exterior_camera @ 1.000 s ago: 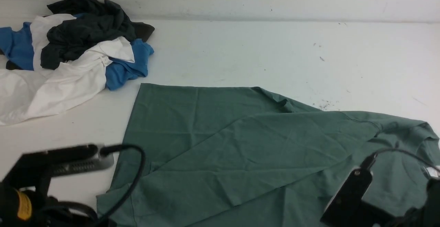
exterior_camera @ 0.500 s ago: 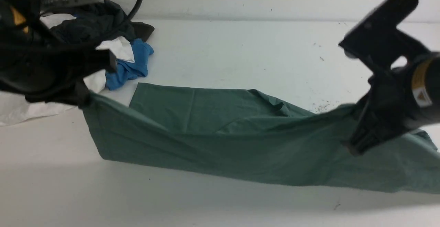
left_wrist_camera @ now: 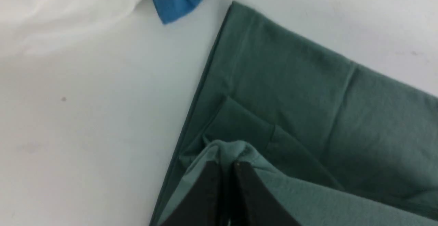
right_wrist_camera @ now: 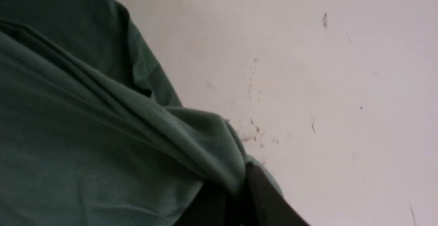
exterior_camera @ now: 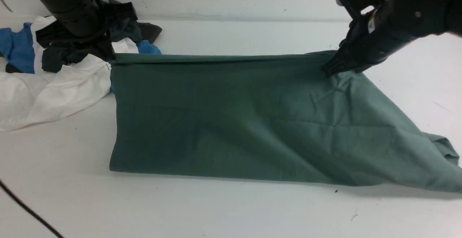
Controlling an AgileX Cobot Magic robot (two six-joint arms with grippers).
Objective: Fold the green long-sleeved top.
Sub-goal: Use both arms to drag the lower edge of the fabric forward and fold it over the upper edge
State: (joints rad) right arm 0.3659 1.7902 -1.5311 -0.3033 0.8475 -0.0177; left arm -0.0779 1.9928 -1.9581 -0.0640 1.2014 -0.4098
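The green long-sleeved top (exterior_camera: 231, 122) hangs like a curtain across the middle of the white table, its upper edge held taut and raised, its lower part resting on the table. My left gripper (exterior_camera: 108, 56) is shut on the top's upper left corner; in the left wrist view its black fingers (left_wrist_camera: 205, 191) pinch a bunch of the green top (left_wrist_camera: 308, 92). My right gripper (exterior_camera: 330, 67) is shut on the upper right edge; the right wrist view shows the green top (right_wrist_camera: 102, 116) draped over the dark fingers (right_wrist_camera: 263, 195). The logo and neck label are hidden.
A heap of blue, white and dark grey garments (exterior_camera: 54, 72) lies at the far left, just behind my left arm. A black cable (exterior_camera: 25, 209) crosses the near left corner. Dark specks mark the table (exterior_camera: 397, 97) at the right.
Both grippers have carried the near edge of the top up and away from me, toward the far edge. The lifted part now stands as a tall sheet over the rest of the garment.
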